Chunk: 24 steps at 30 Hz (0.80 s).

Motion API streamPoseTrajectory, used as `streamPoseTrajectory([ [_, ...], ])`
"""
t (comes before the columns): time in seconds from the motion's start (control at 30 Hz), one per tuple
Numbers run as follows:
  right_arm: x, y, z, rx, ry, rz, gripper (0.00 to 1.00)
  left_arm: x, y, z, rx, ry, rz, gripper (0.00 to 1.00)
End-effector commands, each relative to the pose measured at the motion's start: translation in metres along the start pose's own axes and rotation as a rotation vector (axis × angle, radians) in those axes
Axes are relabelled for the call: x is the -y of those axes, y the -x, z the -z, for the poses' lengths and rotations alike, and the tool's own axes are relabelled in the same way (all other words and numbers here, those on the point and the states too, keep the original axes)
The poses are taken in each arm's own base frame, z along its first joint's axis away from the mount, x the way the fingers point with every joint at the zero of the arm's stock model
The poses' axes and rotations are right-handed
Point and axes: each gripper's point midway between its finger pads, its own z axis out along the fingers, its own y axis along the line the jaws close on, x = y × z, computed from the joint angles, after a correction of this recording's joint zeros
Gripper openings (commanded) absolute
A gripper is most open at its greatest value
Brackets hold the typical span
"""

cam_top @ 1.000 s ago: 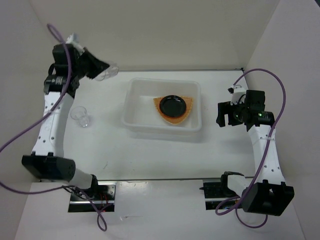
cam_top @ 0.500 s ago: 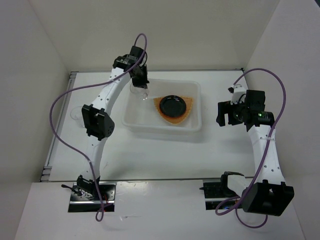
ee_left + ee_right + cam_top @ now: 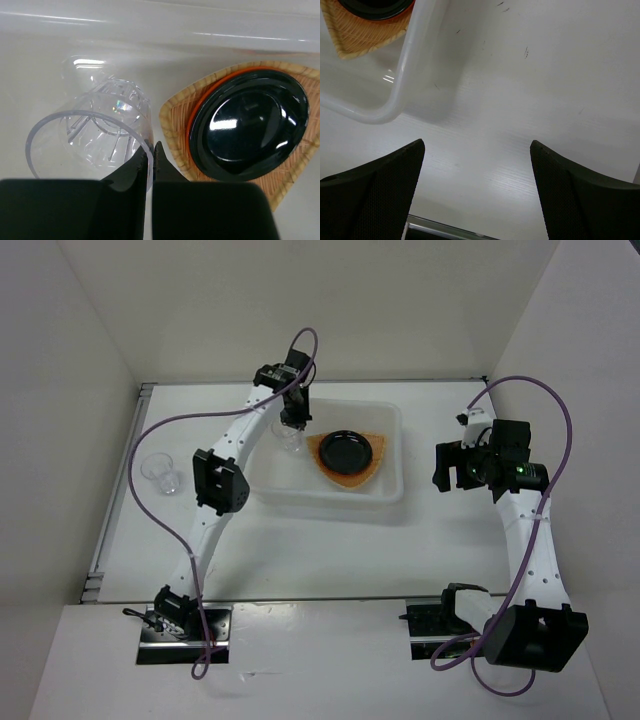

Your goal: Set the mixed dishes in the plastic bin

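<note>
Having swung over from the far left, my left gripper (image 3: pixel 152 156) is pinching the clear cup (image 3: pixel 97 127) by its rim inside the plastic bin (image 3: pixel 325 496) beside the woven plate (image 3: pixel 174 120), leaving a second cup (image 3: pixel 160 472) outside.

Dishes (image 3: pixel 250 125) stacked on woven plate (image 3: pixel 177 112) inside bin (image 3: pixel 325 498), cup (image 3: pixel 100 120) left of plate

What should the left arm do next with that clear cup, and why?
Probably open the left end effector to drop it: it pinches the tilted clear cup by the rim, already inside the plastic bin, over bare floor beside the woven plate.
</note>
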Motion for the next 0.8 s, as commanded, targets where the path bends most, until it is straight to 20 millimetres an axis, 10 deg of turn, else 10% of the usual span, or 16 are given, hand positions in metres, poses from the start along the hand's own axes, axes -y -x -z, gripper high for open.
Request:
streamPoseTrajectory([
  [0.0,0.003,0.005,-0.002,0.029,-0.010,0.003,0.90,0.004,0.005,-0.010,0.025,0.013,-0.006,0.00],
  [0.2,0.003,0.005,-0.002,0.029,-0.010,0.003,0.90,0.000,0.004,-0.013,0.023,0.037,0.002,0.09],
  [0.3,0.004,0.003,-0.004,0.020,-0.008,0.000,0.90,0.001,0.014,0.006,0.059,0.031,0.005,0.39],
  [0.5,0.006,0.003,-0.003,0.021,-0.015,-0.006,0.90,-0.024,0.065,0.113,0.315,0.122,0.081,0.77],
  [0.53,0.006,0.003,-0.003,0.021,-0.015,-0.006,0.90,-0.042,0.081,0.157,0.415,0.175,0.115,0.81],
  [0.63,0.006,0.003,-0.003,0.021,-0.015,-0.006,0.90,-0.089,0.091,0.209,0.485,0.246,0.198,0.92],
  [0.77,0.009,0.003,-0.003,0.021,-0.021,-0.013,0.90,-0.205,0.063,0.192,0.315,0.411,0.373,0.93],
])
